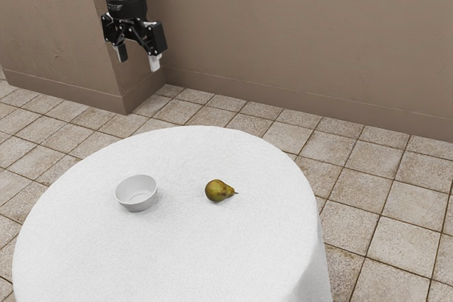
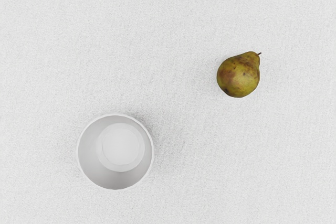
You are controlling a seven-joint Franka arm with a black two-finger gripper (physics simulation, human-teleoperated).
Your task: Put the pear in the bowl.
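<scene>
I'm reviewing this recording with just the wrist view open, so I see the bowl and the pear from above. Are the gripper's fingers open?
Observer: Yes, the gripper has its fingers spread apart.
Operator: Is it down at the pear?
Observer: No, it hangs well above the pear.
Operator: And what shape is the table?
Observer: The edge of the table looks rounded in the exterior view.
</scene>
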